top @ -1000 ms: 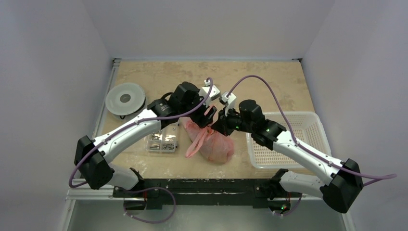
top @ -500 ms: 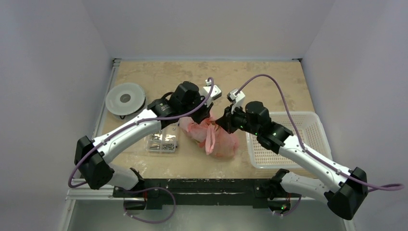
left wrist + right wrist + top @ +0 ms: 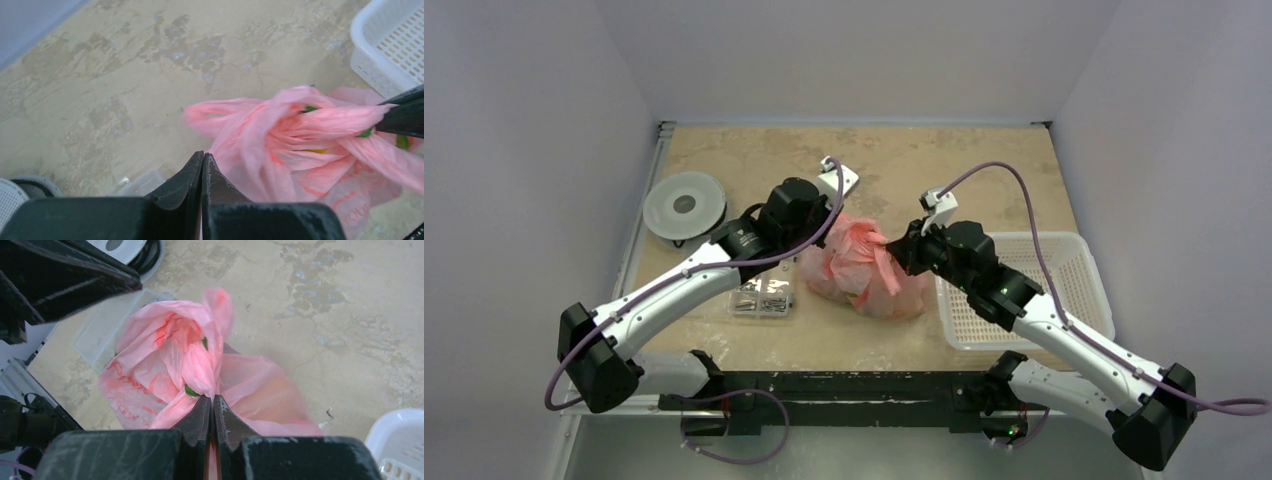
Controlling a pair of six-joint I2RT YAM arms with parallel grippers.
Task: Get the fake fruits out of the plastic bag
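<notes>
The pink plastic bag (image 3: 864, 275) lies bunched mid-table, held by the right gripper only. My left gripper (image 3: 822, 240) is at its left top edge, jaws shut (image 3: 202, 156), with nothing between them and the bag (image 3: 300, 135) rising right beside the tips. My right gripper (image 3: 891, 249) is shut (image 3: 213, 399) on a gathered fold of the bag (image 3: 160, 350). The fake fruits are mostly hidden inside. Only green slivers (image 3: 191, 390) (image 3: 310, 108) and a yellow streak (image 3: 315, 150) show through the folds.
A white perforated basket (image 3: 1024, 238) stands right of the bag, under the right arm. A clear box of small metal parts (image 3: 762, 295) lies left of the bag, beneath the left arm. A round grey disc (image 3: 684, 205) sits at the far left edge.
The left gripper has shut at the bag and moved forward and up. The right gripper moved right with its fold. The bag has lifted and spread.
</notes>
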